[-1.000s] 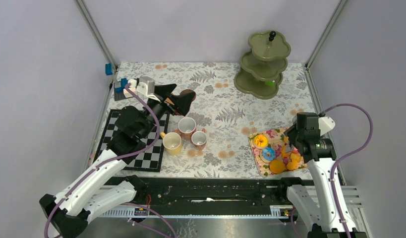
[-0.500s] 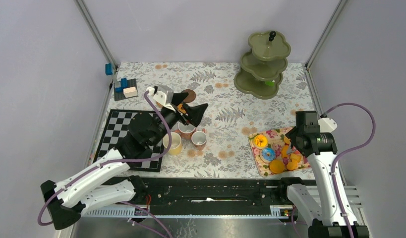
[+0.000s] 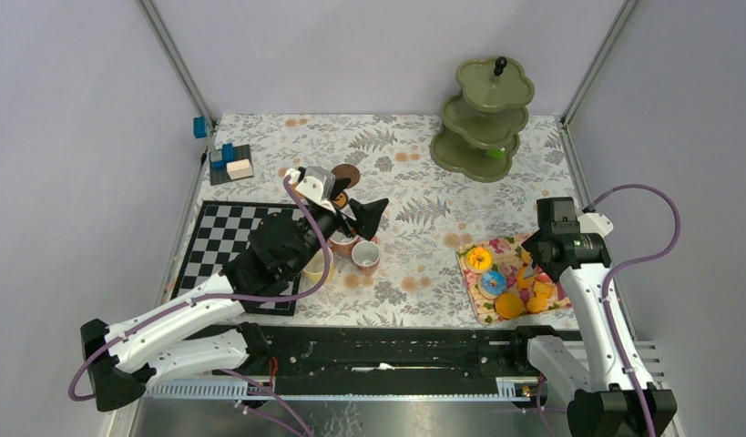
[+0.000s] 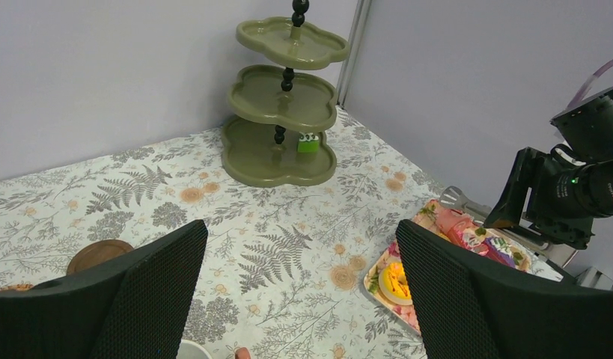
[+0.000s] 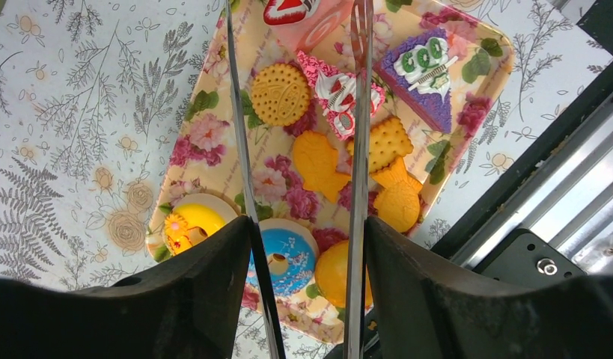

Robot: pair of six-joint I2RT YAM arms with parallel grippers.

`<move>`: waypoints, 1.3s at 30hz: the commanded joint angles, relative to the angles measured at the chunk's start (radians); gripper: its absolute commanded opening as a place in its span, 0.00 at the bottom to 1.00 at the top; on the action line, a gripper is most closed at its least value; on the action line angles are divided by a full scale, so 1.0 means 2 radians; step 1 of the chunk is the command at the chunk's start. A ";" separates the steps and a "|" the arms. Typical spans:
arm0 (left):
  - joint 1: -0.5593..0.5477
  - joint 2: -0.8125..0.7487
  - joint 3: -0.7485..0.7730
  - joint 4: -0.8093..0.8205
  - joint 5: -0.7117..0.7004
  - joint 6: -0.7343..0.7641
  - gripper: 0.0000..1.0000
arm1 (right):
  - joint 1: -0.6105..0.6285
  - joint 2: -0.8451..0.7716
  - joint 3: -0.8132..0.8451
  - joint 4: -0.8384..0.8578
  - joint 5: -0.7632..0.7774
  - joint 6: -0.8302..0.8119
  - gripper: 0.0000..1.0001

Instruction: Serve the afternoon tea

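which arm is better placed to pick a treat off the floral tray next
Right. The right gripper hangs directly over the floral tray, holding metal tongs whose blades straddle the fish-shaped yellow cookie. The left gripper is open over the small mugs, far from the tray.

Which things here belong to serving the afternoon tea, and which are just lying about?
For the tea:
olive-green three-tier stand
pinkish ceramic mug
round brown coaster
floral tray of toy donuts, cakes and cookies

Lying about:
black-and-white chessboard
blue and white blocks
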 commanded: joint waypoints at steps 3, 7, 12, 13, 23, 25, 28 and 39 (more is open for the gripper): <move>-0.003 -0.001 0.000 0.023 -0.016 0.012 0.99 | -0.001 0.021 -0.017 0.046 0.005 0.011 0.62; -0.003 0.000 0.000 0.023 -0.018 0.017 0.99 | -0.001 0.036 -0.022 0.061 0.003 0.011 0.60; -0.003 0.001 0.000 0.024 -0.023 0.022 0.99 | -0.001 0.040 -0.031 0.068 0.006 0.015 0.57; -0.003 0.001 0.000 0.024 -0.024 0.022 0.99 | -0.001 0.041 -0.033 0.068 0.007 0.016 0.55; -0.003 0.002 0.001 0.023 -0.024 0.024 0.99 | -0.001 0.030 -0.037 0.055 0.004 0.010 0.41; -0.003 0.003 0.001 0.023 -0.022 0.024 0.99 | -0.002 0.019 -0.038 0.046 0.004 0.010 0.38; -0.003 0.006 0.002 0.022 -0.022 0.024 0.99 | -0.002 -0.002 -0.033 0.030 0.009 0.007 0.36; -0.003 0.014 0.009 0.017 -0.018 0.031 0.99 | -0.001 -0.086 -0.015 0.105 -0.045 -0.114 0.33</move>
